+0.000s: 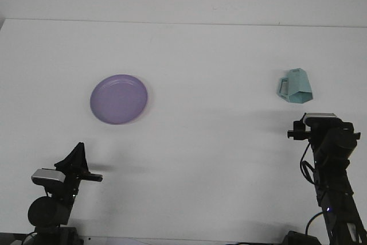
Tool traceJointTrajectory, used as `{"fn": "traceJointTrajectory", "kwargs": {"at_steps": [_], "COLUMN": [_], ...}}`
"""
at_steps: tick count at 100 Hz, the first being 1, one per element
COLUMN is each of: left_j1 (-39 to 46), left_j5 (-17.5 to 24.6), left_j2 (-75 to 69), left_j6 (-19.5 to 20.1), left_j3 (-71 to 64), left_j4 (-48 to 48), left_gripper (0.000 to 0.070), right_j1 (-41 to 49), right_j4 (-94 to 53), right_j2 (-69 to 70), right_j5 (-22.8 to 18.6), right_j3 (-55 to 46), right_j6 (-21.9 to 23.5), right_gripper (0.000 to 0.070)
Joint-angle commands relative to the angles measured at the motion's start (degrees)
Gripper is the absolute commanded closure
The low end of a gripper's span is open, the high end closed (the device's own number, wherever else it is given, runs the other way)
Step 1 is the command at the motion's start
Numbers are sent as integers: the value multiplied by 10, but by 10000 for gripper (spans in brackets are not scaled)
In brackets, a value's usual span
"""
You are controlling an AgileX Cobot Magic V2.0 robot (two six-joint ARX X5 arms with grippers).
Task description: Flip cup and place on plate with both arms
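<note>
From the front view, little of the task looks done — the teal cup (296, 86) lies on its side on the white surface (218, 55) with its wide mouth toward the front and handle to the left, not yet flipped, and the purple plate (118, 98) lies bare, well apart at about nine o'clock from the cup. Grasping, turning over and placing are all left. The right gripper (319, 120) is raised near the cup, which lies toward eleven o'clock from it, apart and untouched; its jaws stand wide open. The left gripper (76, 159) sits low — about seven o'clock of the plate, holding nothing, its opening unclear.
</note>
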Motion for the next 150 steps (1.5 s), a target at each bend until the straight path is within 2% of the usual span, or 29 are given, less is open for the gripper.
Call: {"fn": "traceJointTrajectory", "kwargs": {"at_steps": [1,8,22,43,53,64,79,103,116,126,131,139,150], "left_j1": [1,1,1,1,1,1,1,1,1,1,1,1,1], "left_j5": [3,3,3,3,3,3,3,3,3,3,3,3,3], "left_j2": [-1,-1,-1,-1,-1,-1,-1,-1,-1,-1,-1,-1,-1], "left_j6": [-2,-2,-2,-2,-2,-2,-2,-2,-2,-2,-2,-2,-2], "left_j3": [-11,-11,-11,-11,-11,-11,-11,-11,-11,-11,-11,-11,-11], "left_j4": [7,7,7,7,6,6,3,3,3,2,2,2,2], "left_gripper": [688,688,688,688,688,688,688,688,688,688,688,688,688], "right_j1": [-8,-16,-29,-54,-64,-75,-81,-89,-89,-89,-89,-89,-88], "right_j4": [55,110,206,325,327,327,323,323,326,324,323,323,323], "right_j2": [41,84,172,289,340,386,443,509,523,530,534,535,535], "right_j5": [-10,-22,-33,-67,-71,-95,-101,-166,-183,-203,-212,-224,-224], "right_j3": [5,5,5,24,59,100,152,218,238,248,251,252,255], "right_j6": [-7,-20,-57,-69,-74,-74,-89,-95,-95,-94,-94,-93,-92], "right_gripper": [145,139,42,44,44,45,46,59,105,195,280,453,629]}}
